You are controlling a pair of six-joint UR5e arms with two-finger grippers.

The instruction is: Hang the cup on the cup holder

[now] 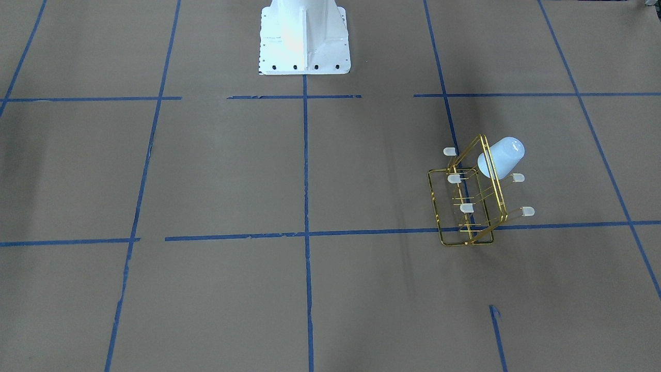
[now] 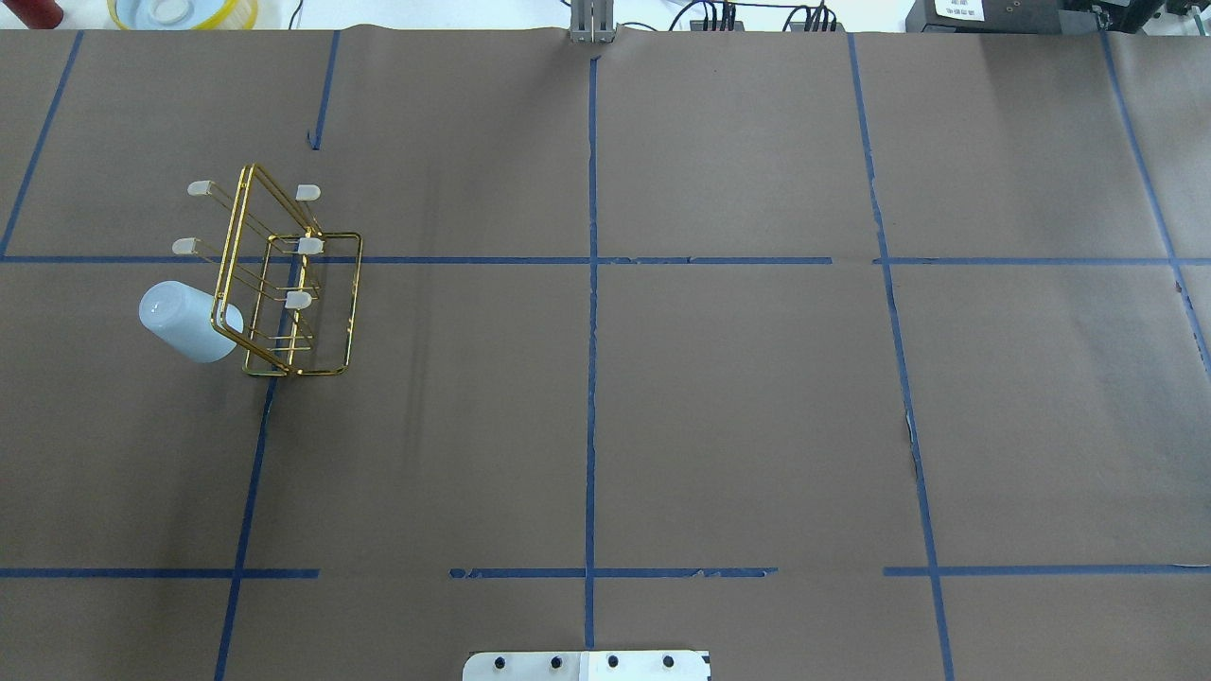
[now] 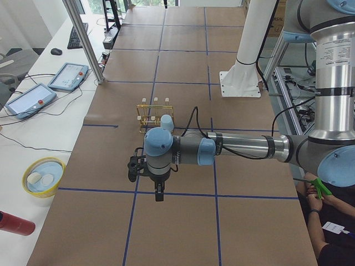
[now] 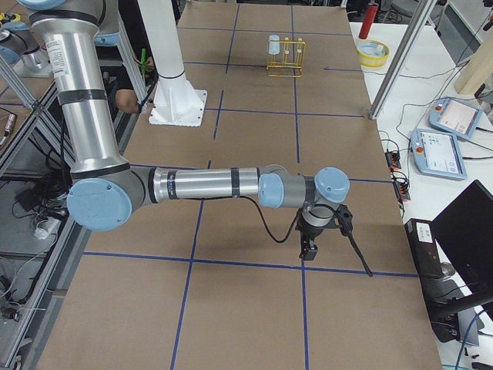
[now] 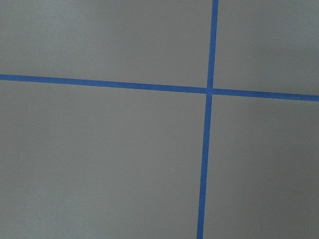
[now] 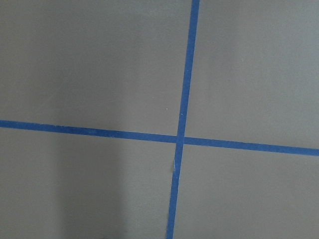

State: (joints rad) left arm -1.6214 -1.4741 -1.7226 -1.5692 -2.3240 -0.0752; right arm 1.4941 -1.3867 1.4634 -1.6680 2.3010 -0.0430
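Note:
The pale blue-white cup (image 1: pixel 501 157) sits mouth-down and tilted over one prong of the gold wire cup holder (image 1: pixel 467 206). In the overhead view the cup (image 2: pixel 187 322) is on the left side of the holder (image 2: pixel 293 284), in the table's left half. Both also show small in the side views: cup (image 3: pixel 166 122), holder (image 4: pixel 286 55). My left gripper (image 3: pixel 159 191) shows only in the exterior left view, pointing down over the table well short of the holder, apart from it. My right gripper (image 4: pixel 308 250) shows only in the exterior right view, far from the holder. I cannot tell whether either is open or shut. Nothing visible is held.
The white robot base (image 1: pixel 303 36) stands at the table's near-robot edge. Blue tape lines cross the brown table cover (image 2: pixel 738 407). A yellow bowl (image 3: pixel 43 176), a red bottle (image 3: pixel 14 223) and teach pendants (image 3: pixel 69 76) lie on the side bench. An aluminium post (image 3: pixel 83 39) stands at the table edge.

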